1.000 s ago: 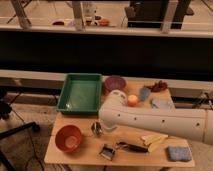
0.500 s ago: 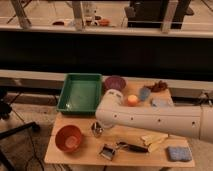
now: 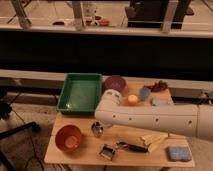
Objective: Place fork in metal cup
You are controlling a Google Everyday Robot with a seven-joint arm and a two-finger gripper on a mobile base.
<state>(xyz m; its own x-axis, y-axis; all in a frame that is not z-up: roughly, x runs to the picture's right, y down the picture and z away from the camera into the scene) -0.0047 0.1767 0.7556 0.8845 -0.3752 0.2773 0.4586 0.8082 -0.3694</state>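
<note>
The metal cup (image 3: pixel 97 130) is a small shiny steel cylinder standing on the wooden table (image 3: pixel 85 156), right of the orange bowl (image 3: pixel 69 138). My white arm (image 3: pixel 150 120) reaches in from the right. Its left end bends down, and the gripper (image 3: pixel 99 123) is hidden under the arm, behind and right of the cup. The fork is not visible; it is hidden or lost against the arm and cup.
A green tray (image 3: pixel 80 92) stands at the back left, with a purple bowl (image 3: pixel 115 83) beside it. A dark-handled tool (image 3: pixel 133 147) and a square metal-edged object (image 3: pixel 106 151) lie at the front. A yellow item (image 3: pixel 154 139) and a blue sponge (image 3: pixel 179 153) lie front right.
</note>
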